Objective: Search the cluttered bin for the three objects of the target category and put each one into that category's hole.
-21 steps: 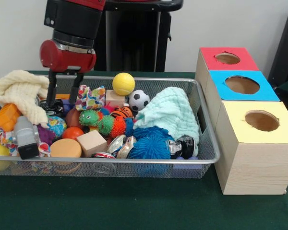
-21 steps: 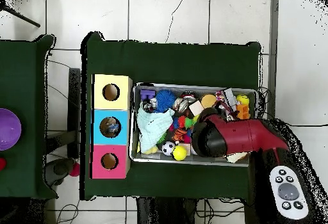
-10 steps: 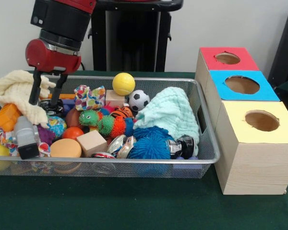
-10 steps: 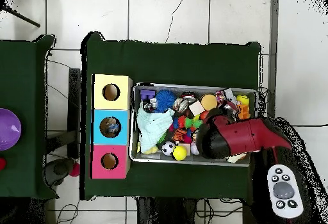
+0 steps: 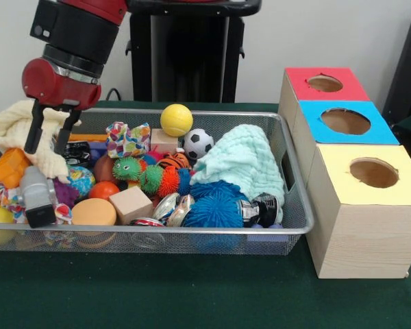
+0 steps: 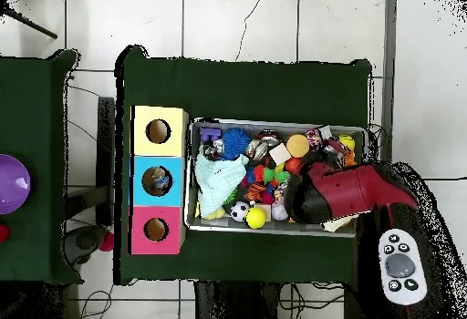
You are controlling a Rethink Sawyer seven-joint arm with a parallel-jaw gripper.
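Observation:
A wire mesh bin (image 5: 298, 205) holds many toys: a yellow ball (image 5: 176, 120), a soccer ball (image 5: 198, 142), a blue spiky ball (image 5: 216, 209), a green spiky ball (image 5: 127, 168), a wooden cube (image 5: 131, 204) and an orange disc (image 5: 94, 212). A mint cloth (image 5: 243, 161) lies at its right end and a cream cloth (image 5: 17, 123) at its left. My gripper (image 5: 46, 149) hangs open over the cream cloth, holding nothing. Beside the bin stand the red box (image 5: 356, 88), blue box (image 5: 380, 131) and yellow box (image 5: 342, 175), each with a round hole. From overhead, the arm (image 6: 342, 192) covers the gripper.
In the overhead view the yellow box (image 6: 173, 119), blue box (image 6: 173, 168) and red box (image 6: 173, 242) line the bin's left side (image 6: 190, 174). A purple bowl (image 6: 11, 183) sits on a separate table at the far left. A patterned cloth (image 5: 128, 139) lies mid-bin.
My gripper has moved left in the front view, from above the dark items near the patterned cloth to above the cream cloth. It stays open and empty.

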